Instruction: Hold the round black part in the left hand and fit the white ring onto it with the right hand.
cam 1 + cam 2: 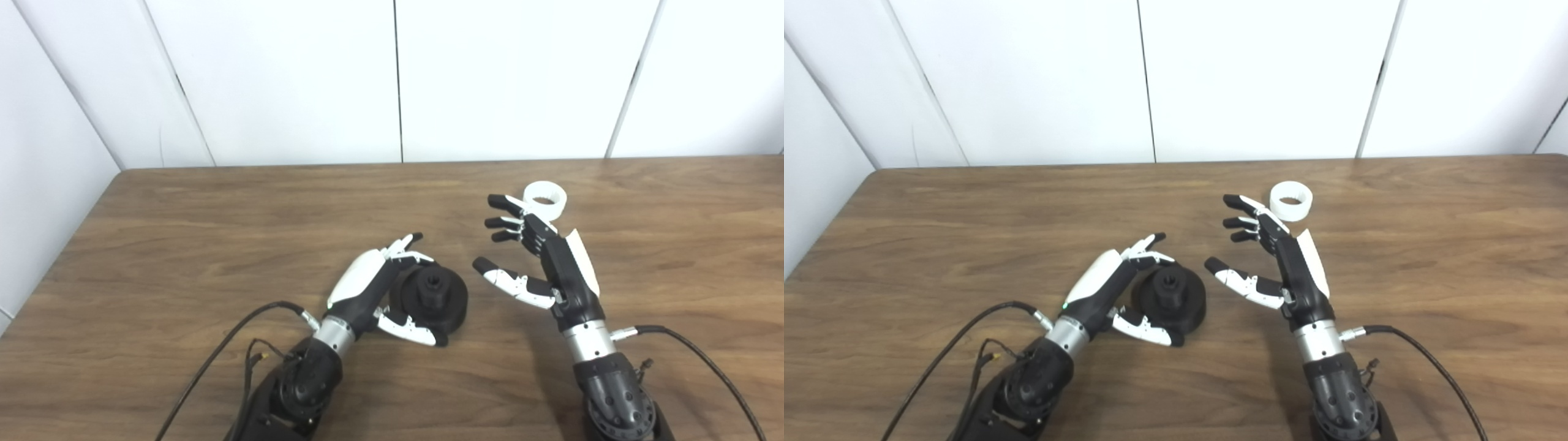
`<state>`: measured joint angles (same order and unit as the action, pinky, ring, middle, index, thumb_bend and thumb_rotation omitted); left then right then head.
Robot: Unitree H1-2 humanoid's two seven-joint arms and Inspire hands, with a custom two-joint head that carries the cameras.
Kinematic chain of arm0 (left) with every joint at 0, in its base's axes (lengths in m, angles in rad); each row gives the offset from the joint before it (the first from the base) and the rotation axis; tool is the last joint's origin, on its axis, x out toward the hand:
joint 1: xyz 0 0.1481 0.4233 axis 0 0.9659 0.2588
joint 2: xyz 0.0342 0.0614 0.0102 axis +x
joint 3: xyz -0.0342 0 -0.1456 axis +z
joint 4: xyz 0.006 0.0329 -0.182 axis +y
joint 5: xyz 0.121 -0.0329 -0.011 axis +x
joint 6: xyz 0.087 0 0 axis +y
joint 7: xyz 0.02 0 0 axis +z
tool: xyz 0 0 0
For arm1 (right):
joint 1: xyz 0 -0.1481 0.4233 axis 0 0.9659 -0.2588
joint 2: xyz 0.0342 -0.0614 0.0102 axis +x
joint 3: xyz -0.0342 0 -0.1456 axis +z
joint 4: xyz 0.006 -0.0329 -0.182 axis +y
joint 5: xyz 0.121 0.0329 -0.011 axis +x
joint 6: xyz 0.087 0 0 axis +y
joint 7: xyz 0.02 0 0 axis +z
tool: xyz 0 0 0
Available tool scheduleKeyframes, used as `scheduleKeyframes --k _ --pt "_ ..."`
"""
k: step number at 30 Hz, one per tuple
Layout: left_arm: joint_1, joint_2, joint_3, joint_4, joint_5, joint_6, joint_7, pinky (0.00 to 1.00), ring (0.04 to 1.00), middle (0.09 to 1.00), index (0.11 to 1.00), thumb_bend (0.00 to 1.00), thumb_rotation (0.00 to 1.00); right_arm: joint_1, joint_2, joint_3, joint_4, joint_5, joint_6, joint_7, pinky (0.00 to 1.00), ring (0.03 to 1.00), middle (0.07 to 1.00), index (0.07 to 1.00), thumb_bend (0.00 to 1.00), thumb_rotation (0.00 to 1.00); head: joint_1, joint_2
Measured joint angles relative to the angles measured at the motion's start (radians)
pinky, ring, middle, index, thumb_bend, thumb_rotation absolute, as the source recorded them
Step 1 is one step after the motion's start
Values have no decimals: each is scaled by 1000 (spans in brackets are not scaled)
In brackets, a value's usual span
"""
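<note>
The round black part (433,295) lies on the wooden table (184,233), its raised hub pointing up. My left hand (366,283) cups it from the left: the fingers (404,245) reach past its far side and the thumb (409,327) lies along its near edge, with no visible squeeze. The white ring (545,199) sits flat on the table farther back to the right. My right hand (539,260) hovers open just in front of the ring, fingers spread and pointing left, thumb held out low. The ring (1291,201) is apart from that hand (1274,260).
Black cables (226,343) trail from both wrists across the near table. White wall panels (392,79) stand behind the table's far edge. The table's left edge (73,239) runs diagonally beside a white side wall.
</note>
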<state>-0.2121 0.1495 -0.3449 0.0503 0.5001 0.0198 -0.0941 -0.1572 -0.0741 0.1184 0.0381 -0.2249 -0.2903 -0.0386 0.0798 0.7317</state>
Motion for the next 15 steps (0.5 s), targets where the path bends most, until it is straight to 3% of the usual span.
scheduleKeyframes --k 9,15 --pt "0 -9 -1 0 11 0 1 1000 1000 1000 634 978 221 4 -1 0 -4 0 1 5 649 733 833 803 580 253 -11 0" --pt "0 -9 0 -1 11 1 -4 1000 1000 1000 632 984 228 4 -1 1 -4 -1 1 5 643 733 832 804 583 245 -97 -2"
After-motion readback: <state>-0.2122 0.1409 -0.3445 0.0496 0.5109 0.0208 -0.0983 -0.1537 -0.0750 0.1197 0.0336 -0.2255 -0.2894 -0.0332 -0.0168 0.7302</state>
